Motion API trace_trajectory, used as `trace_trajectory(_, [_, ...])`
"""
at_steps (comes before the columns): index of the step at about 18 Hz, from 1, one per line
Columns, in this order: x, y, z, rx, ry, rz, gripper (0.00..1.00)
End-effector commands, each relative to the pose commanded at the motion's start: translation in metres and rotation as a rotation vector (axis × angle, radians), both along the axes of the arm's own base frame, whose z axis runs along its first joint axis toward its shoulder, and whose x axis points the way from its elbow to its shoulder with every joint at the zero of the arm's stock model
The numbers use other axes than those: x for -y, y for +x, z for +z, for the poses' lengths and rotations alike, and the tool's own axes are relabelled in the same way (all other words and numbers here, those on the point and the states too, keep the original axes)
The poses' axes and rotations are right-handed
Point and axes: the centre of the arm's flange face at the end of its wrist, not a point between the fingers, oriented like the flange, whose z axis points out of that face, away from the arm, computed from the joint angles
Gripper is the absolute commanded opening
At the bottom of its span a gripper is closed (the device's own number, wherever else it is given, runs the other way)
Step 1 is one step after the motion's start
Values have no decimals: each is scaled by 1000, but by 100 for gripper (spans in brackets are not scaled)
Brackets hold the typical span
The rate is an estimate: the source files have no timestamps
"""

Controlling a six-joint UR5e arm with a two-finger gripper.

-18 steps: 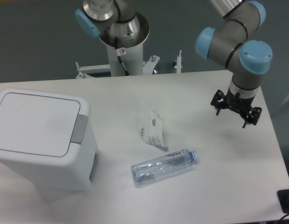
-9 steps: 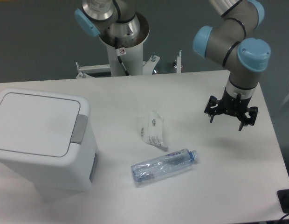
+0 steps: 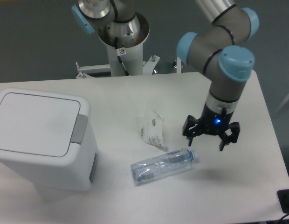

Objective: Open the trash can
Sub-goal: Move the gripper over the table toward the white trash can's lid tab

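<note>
At the worktop's (image 3: 135, 93) left, your trash can (image 3: 39, 140) looks stiff and light: press its grey push-button (image 3: 79, 129) with the spread, empty gripper (image 3: 210, 136).

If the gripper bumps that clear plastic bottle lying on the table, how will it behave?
The clear plastic bottle lies on its side, so it would probably roll. It looks empty and slightly crumpled, so likely light and easily dented. The gripper hovers open just right of its blue cap.
</note>
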Motion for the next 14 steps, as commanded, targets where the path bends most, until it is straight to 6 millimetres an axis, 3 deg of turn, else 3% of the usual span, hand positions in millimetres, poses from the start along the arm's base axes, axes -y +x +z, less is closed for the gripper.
trace_trajectory(8, [-28, 47, 51, 83, -11, -24, 100])
trace_trajectory(12, [-39, 84, 87, 127, 95, -24, 100])
trace_trajectory(14, [-41, 92, 99, 151, 147, -39, 100])
